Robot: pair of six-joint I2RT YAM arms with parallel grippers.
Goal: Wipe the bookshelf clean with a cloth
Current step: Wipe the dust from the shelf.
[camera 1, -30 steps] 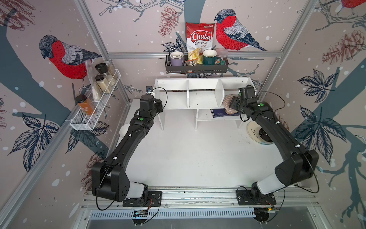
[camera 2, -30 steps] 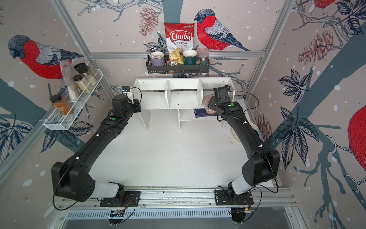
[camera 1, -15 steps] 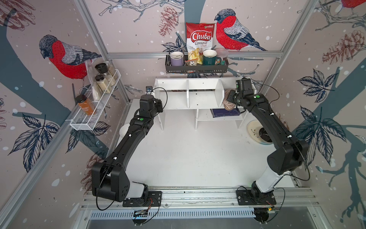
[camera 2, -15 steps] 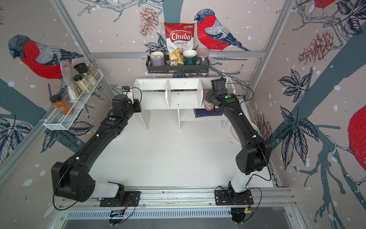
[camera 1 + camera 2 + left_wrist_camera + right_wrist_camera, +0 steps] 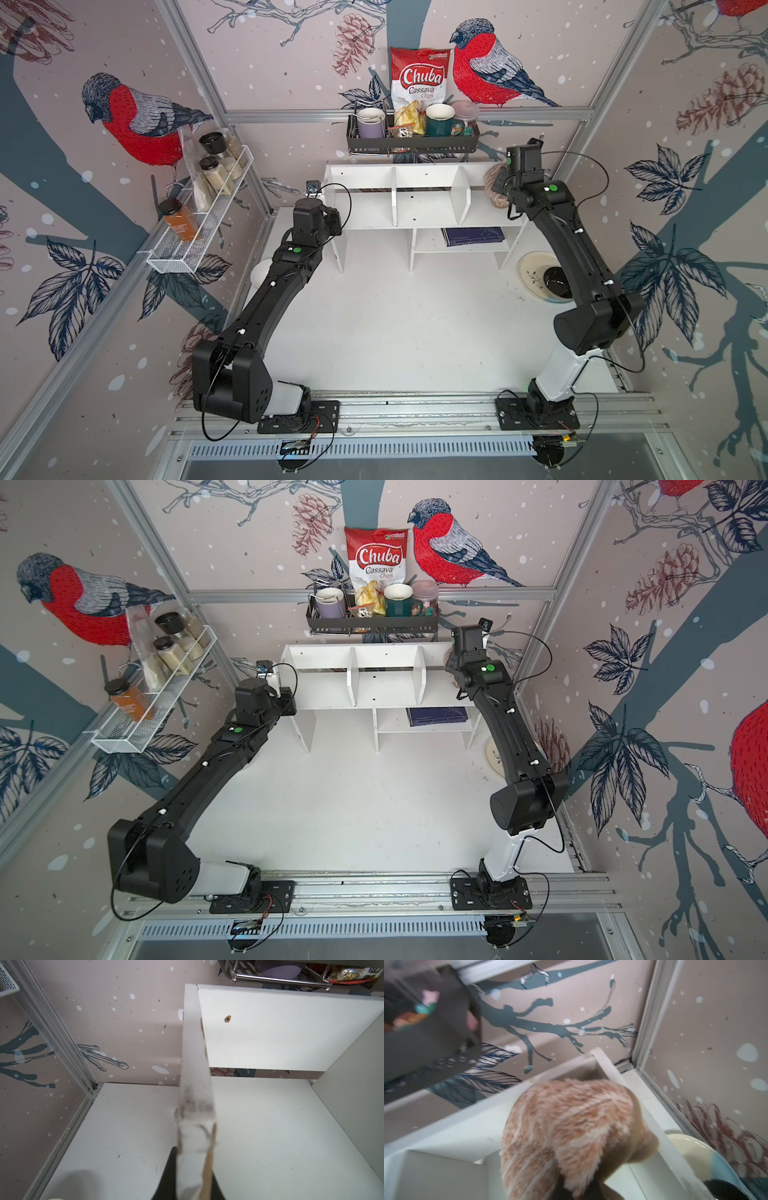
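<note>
- White table [image 5: 374, 324]: carries the white bookshelf [image 5: 424, 208], standing on its legs at upper centre.
- Right of frame: cream plate [image 5: 530, 272] holding a black bowl [image 5: 557, 282].
- Left of frame: white bowl [image 5: 258, 274], partly hidden.
- Bookshelf's lower shelf: dark blue book [image 5: 473, 237], lying flat.

Pale pink wallpapered walls [image 5: 291, 62] printed with red bullfinches [image 5: 137, 124], pinecones, dark leaves. Aluminium frame posts [image 5: 198, 62]. Scuffed white tabletop [image 5: 395, 324]. Black metal wall rack [image 5: 411, 144]. Even, diffuse light.
</note>
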